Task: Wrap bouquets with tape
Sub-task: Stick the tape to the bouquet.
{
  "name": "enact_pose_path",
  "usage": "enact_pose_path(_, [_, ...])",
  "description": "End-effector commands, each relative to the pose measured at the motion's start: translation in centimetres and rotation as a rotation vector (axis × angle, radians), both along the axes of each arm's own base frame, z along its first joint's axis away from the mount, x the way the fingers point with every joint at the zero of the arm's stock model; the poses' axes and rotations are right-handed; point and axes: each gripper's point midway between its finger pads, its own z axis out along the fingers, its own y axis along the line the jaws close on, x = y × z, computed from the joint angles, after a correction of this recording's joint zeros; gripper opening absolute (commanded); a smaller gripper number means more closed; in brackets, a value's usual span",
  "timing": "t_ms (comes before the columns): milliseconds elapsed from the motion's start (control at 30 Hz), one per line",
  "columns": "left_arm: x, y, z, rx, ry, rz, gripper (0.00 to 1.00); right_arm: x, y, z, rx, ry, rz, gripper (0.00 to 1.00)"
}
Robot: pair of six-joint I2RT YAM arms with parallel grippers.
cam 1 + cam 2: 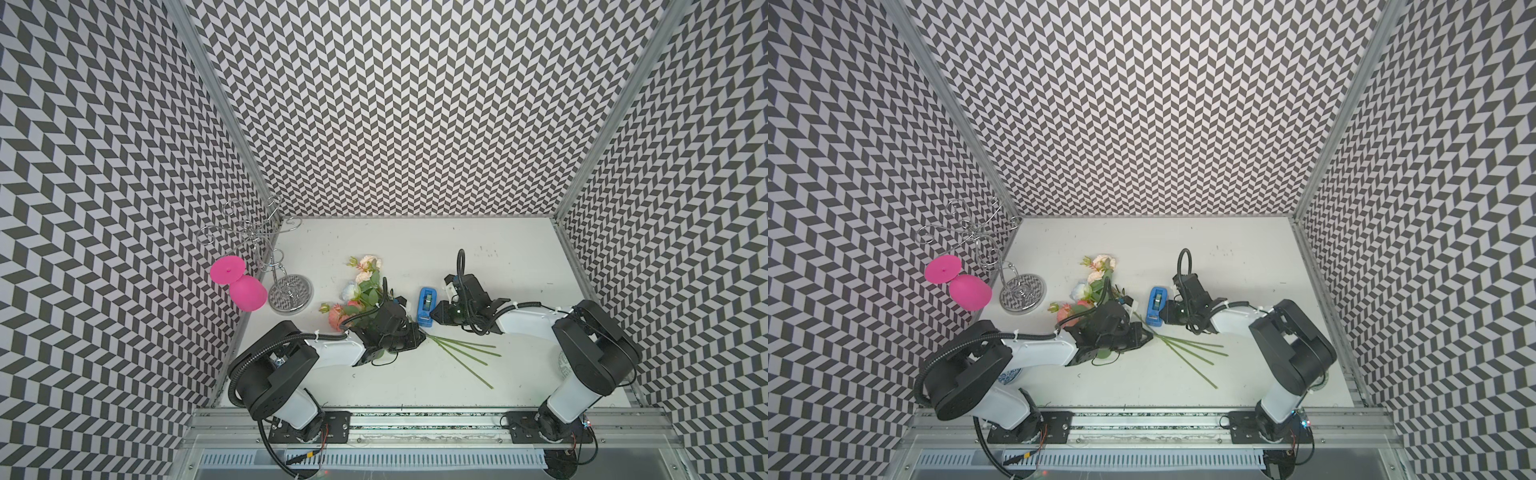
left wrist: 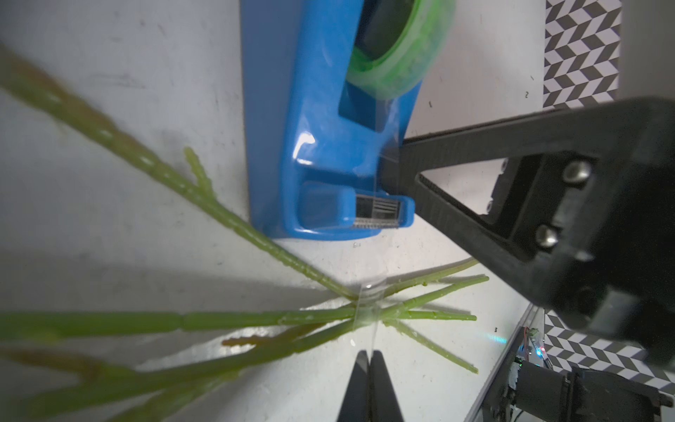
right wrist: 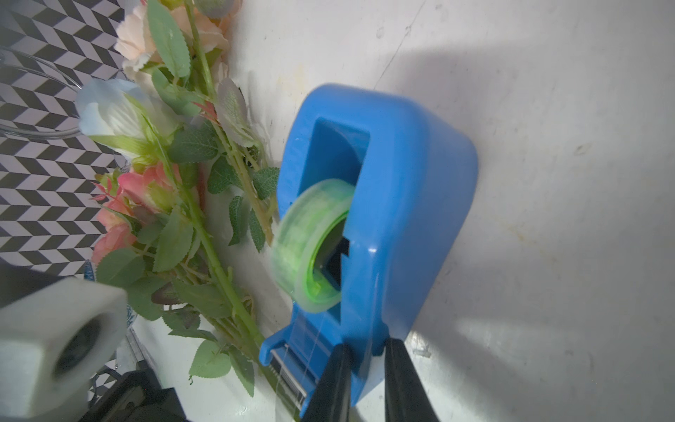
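Mid-wrap: your left pincer [image 2: 369, 360] pinches clear tape [image 2: 367, 303] over green flower stems [image 2: 233, 319], right pincer [image 3: 367, 345] clamps blue plastic dispenser [image 3: 409, 204]; next, probably wind it round.

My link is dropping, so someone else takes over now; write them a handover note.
Left gripper: shut, pinching a clear tape strip stuck across the stems.
Right gripper: shut on the blue dispenser at its cutter end.
Bouquet: lies beside the dispenser.
Done: strip on the stems.
Left: wrap it round them, then release.
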Motion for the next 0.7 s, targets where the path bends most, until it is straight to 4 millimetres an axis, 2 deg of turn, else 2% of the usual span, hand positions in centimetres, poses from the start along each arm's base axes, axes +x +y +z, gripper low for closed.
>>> enact_pose_path(0, [-1.1, 0.3, -2.3, 0.077, 0.065, -0.024, 0.00, 0.6, -0.4, -1.2, -0.035, 0.001, -0.035, 0.19])
enact_pose_path(133, [-1.6, 0.8, -2.9, 0.072, 0.087, -0.006, 0.00, 0.7, -0.5, -0.7, -0.033, -0.009, -0.041, 0.19])
enact_pose_path(400, [-0.5, 0.4, -3.6, 0.121, 0.073, -0.012, 0.00, 0.5, -0.4, -0.8, -0.025, -0.009, -0.035, 0.19])
enact_pose_path(667, [-0.5, 0.2, -2.8, 0.109, 0.052, -0.014, 0.00, 1.0, 0.3, 2.9, 0.008, -0.121, 0.037, 0.24])
